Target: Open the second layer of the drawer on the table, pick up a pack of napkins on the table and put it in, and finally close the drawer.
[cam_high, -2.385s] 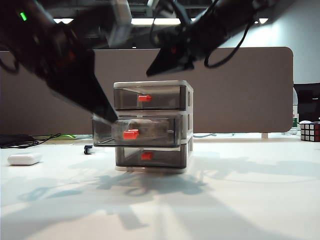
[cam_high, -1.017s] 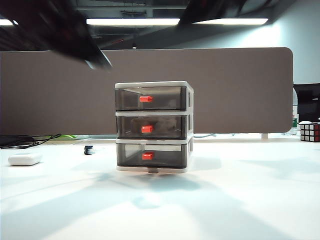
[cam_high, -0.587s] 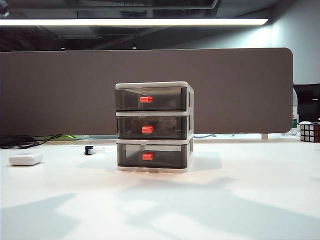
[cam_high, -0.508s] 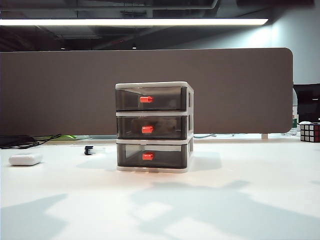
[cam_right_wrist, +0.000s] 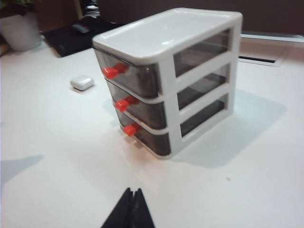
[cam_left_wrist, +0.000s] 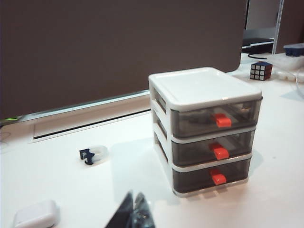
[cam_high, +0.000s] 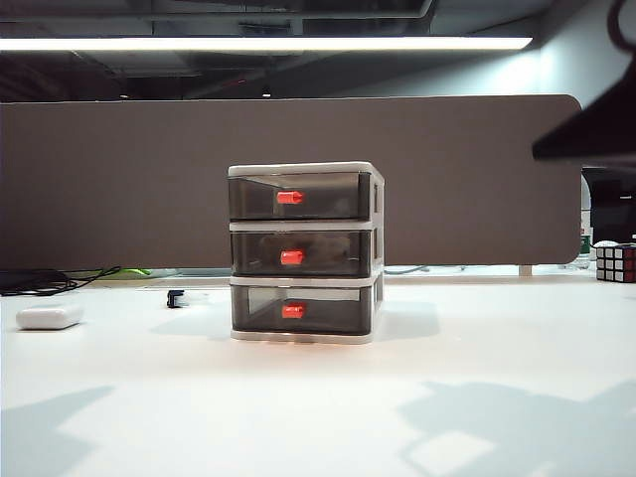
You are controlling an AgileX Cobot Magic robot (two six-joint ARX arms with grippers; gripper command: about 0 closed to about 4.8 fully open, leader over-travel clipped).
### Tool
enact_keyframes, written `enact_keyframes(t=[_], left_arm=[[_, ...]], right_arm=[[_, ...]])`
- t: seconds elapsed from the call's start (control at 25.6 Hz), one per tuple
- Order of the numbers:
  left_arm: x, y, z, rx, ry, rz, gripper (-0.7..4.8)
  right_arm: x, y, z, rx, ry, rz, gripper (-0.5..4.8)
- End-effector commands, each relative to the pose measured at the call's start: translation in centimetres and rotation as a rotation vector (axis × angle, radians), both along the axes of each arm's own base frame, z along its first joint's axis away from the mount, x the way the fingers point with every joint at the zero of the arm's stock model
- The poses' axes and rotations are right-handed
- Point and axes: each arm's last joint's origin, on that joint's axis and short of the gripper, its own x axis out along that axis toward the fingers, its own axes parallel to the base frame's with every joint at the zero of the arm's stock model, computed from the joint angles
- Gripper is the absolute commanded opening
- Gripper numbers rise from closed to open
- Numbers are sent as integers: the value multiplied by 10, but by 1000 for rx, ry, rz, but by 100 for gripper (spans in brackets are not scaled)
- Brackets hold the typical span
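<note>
The drawer (cam_high: pixel 303 253) stands mid-table (cam_high: pixel 318 397), a white frame with three smoky grey tiers, all pushed in. The second layer (cam_high: pixel 328 252) sits flush, its red-orange handle (cam_high: pixel 291 257) facing front. The unit also shows in the left wrist view (cam_left_wrist: pixel 204 90) and the right wrist view (cam_right_wrist: pixel 199 52). The pack of napkins is hidden in every view. My left gripper (cam_left_wrist: pixel 135 194) is shut and empty, well back from the unit's front left. My right gripper (cam_right_wrist: pixel 133 189) is shut and empty, off its front right corner. A dark part of the right arm (cam_high: pixel 591 129) shows at the exterior view's right edge.
A small white rounded object (cam_high: pixel 48 316) lies far left on the table. A little dark clip (cam_high: pixel 176 297) rests left of the unit. A Rubik's cube (cam_high: pixel 616 262) sits at the far right. A brown partition (cam_high: pixel 119 179) closes off the back.
The middle tier, pulled out with the left gripper at it, now sits flush. Both arms moved away from the unit; a dark part of the right arm has come in at the right edge.
</note>
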Motion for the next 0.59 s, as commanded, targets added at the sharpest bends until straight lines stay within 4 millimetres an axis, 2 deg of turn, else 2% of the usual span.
enact_keyframes(t=[0.04,0.35,0.59], left_arm=[[1,-1,-2,-42,-23,-5,-6],[3,-2,-12,-35,-9,-4,-6],[3,-2,-12,-34,-7,-2,-6]], right_arm=[[-1,0,-4,16,-32,-8,-2],[-7,-3,-30,6,-16,-29,-2],[-7,-4,-31,-4,-18,-28,-2]])
